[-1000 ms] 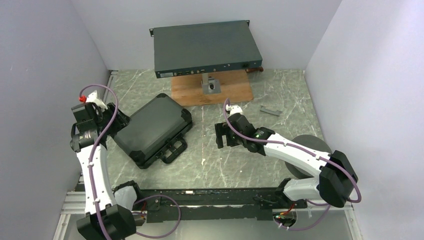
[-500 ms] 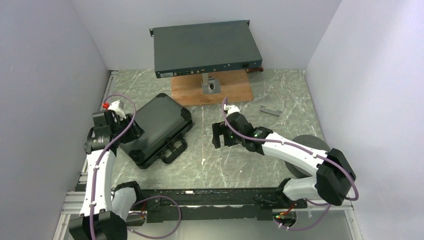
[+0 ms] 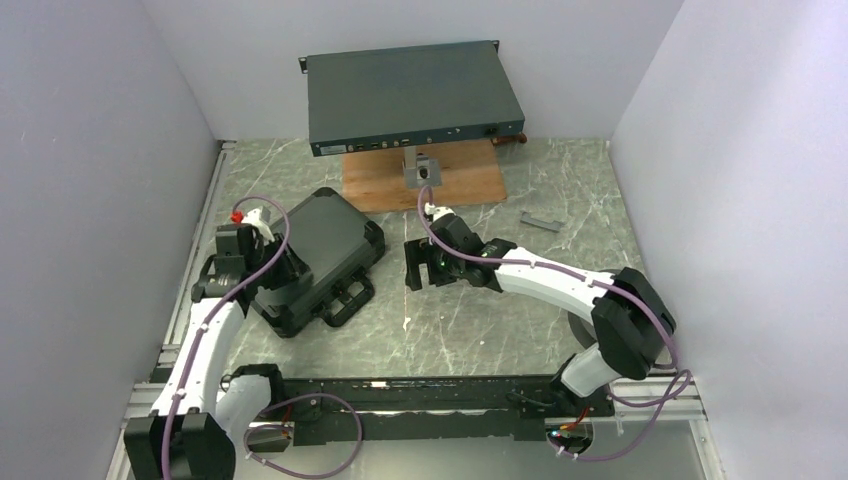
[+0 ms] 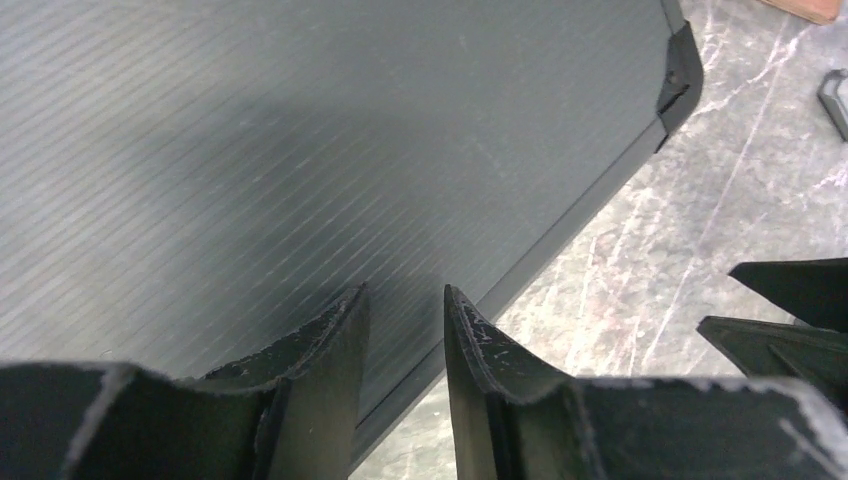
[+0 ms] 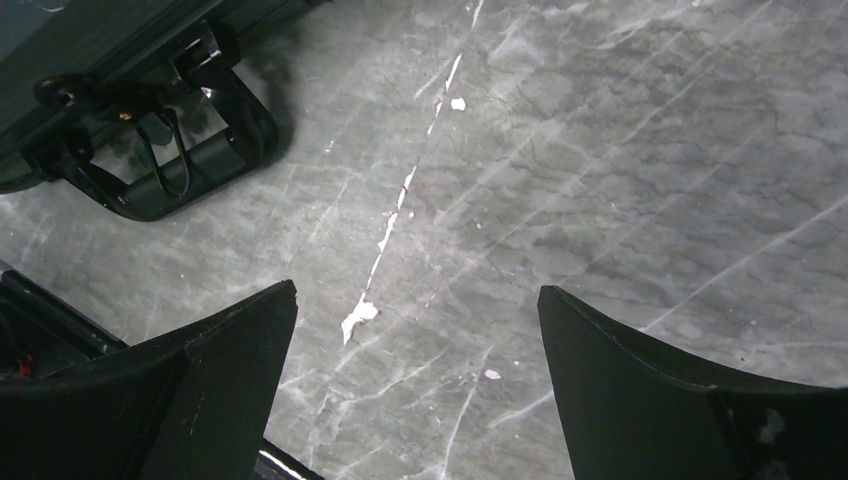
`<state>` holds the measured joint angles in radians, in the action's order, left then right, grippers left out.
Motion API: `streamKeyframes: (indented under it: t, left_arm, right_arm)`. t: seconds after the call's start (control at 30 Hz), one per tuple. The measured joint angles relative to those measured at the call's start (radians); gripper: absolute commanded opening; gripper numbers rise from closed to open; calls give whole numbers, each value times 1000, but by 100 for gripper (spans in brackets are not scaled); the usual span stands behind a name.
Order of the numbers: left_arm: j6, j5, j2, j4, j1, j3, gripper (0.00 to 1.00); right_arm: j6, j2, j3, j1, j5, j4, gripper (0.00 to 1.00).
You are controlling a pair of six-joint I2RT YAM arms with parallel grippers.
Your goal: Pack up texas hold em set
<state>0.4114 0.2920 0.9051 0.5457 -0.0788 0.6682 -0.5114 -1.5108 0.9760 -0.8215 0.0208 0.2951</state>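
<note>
Marble table (image 3: 480, 335) with the grey rack unit (image 3: 410, 95) at the far edge, sitting on a bracket on a wood board (image 3: 375, 188). Black case (image 3: 330, 240) lies flat and closed on the table, left of centre and turned at an angle; ribbed lid up, one corner close to the board, handle (image 5: 165, 150) lying on the table at its near-right side. Left arm reaches in from the left, and the left gripper (image 4: 405, 295) is over the lid close to its right edge. Fingers (image 4: 335, 350) stand a narrow gap apart with nothing between them, so it's not gripping anything. Can't tell from the wrist view whether the tips touch the lid. Right gripper (image 5: 417, 290) is just right of the case, above bare table beside the handle, spread wide with nothing held. Only marble and a few white flecks show between its fingers. Small grey bar (image 3: 541, 221) lies on the table to the right of the board, well apart from both grippers. The closed case hides whatever is inside it.
</note>
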Motion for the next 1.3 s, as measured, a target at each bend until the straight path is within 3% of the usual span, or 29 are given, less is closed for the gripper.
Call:
streamKeyframes:
  t: [0.43,0.6,0.77,0.93,1.3]
  left_arm:
    - [238,-74,-50,-228,67,-152,25]
    - [317,-91,-95,-340,68,-231,22]
    - [360,-124,-158,-362,70,-274,21]
    - [375,-158,-241,-344,70,-311,0]
    - [422,-177,-321,-354,70,-361,0]
  right_arm:
    - [-15,-45,11,0,-68,-23,93]
    - [-18,-30,-29,0,-139,-132,93]
    - [-35,-28,-39,0,-200,-201,93]
    - [-68,-17,-92,0,-242,-334,92]
    - [-125,7,-146,-5,-258,-432,89]
